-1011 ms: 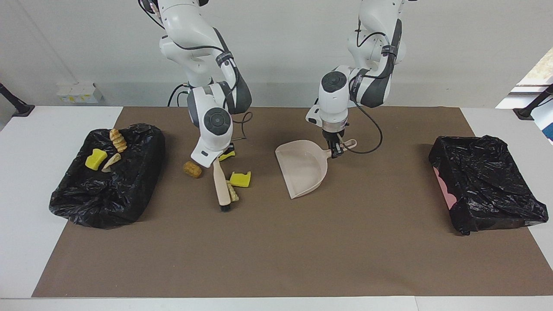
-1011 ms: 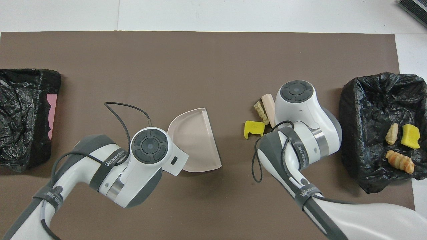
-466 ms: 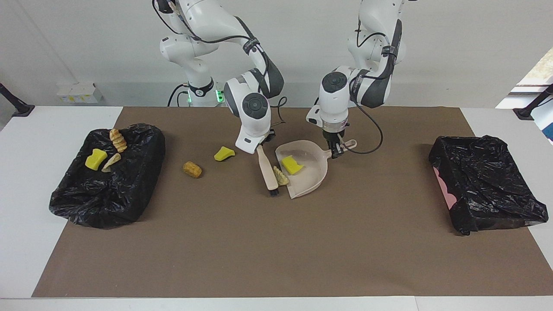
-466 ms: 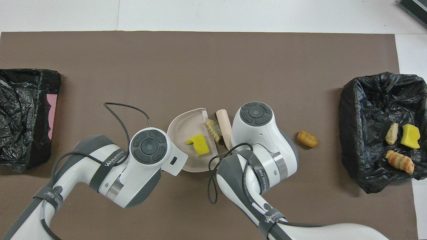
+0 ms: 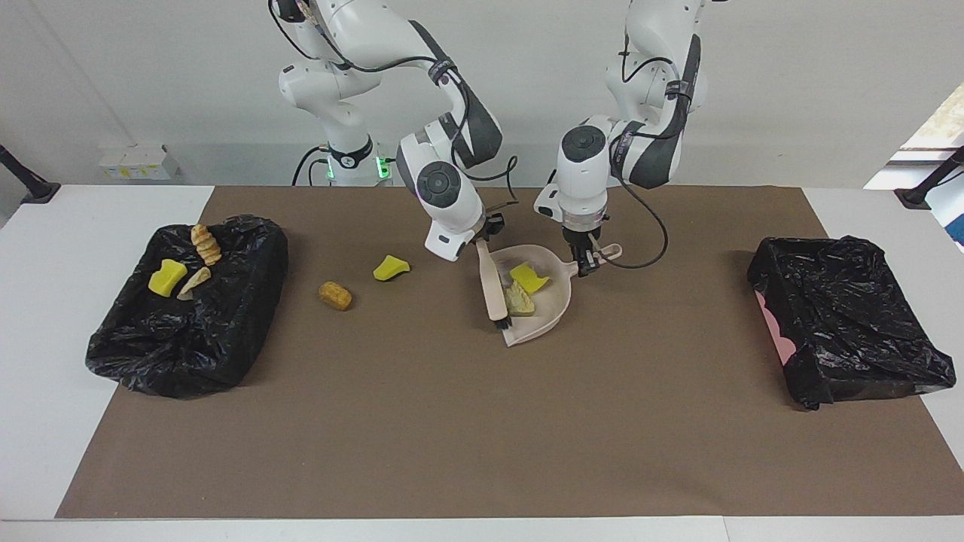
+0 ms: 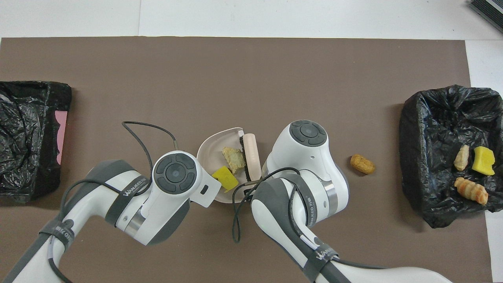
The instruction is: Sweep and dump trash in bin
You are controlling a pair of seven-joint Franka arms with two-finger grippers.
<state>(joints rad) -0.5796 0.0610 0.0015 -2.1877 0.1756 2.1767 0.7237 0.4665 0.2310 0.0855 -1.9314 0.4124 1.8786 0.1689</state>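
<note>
Brush (image 5: 493, 290) lies across the mouth of the dustpan (image 5: 556, 307), bristles down at the lip, handle pinched by the right gripper (image 5: 482, 239). Left gripper (image 5: 584, 263) is clamped on the dustpan handle, holding the pan flat on the brown mat (image 5: 467, 421).

Trash so far: one yellow sponge piece (image 5: 529, 277) and one tan ridged lump (image 5: 520, 301) sit inside the pan, the sponge nearer the robots, by the handle. Two strays remain on the mat toward the right arm's end: another yellow sponge (image 5: 391, 267) and an orange-brown lump (image 5: 335, 295), the lump closer to the near bin (image 5: 248, 248). That bin already holds three pieces (image 5: 184, 267). The second bin (image 5: 847, 324) sits at the left arm's end, contents not visible.

For this stroke we would keep the pan's lip pressed to the mat and hold the brush across the mouth until the pieces settle deep, so nothing rolls back out. We judge the strays need one long stroke from past the lump, bristles low, gathering both.
</note>
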